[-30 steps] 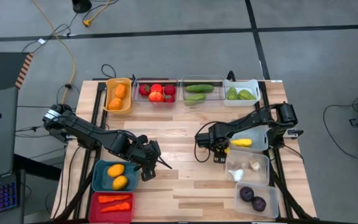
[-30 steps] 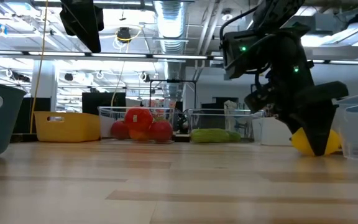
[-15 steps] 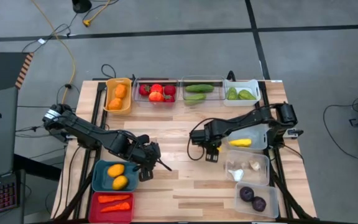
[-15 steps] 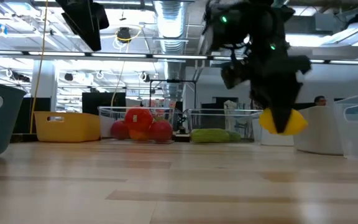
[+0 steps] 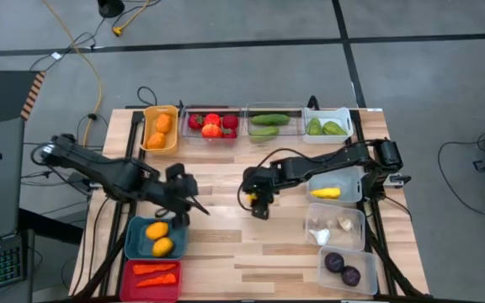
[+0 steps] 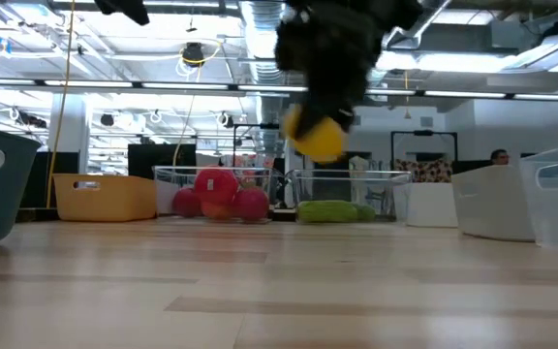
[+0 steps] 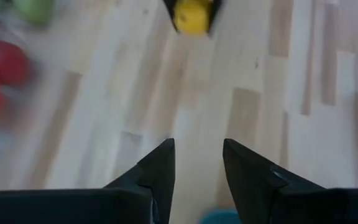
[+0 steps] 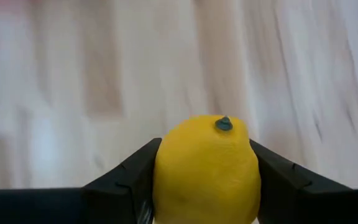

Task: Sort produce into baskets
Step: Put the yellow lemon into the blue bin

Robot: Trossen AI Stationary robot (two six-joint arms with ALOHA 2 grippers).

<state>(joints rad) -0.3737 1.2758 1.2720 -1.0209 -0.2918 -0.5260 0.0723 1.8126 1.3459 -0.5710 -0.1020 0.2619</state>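
Right jaws (image 8: 205,186) clamp the yellow lemon (image 8: 206,168) between them; left jaws (image 7: 197,163) parted, empty.

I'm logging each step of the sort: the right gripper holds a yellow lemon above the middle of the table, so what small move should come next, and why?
Probably carry it on toward the left arm's side. The right gripper is shut on the lemon, held clear above the table. The left gripper, open and empty, faces it, but is drawing back, so the right arm looks likely to take the lemon over itself, perhaps to the teal bin of yellow-orange fruit.
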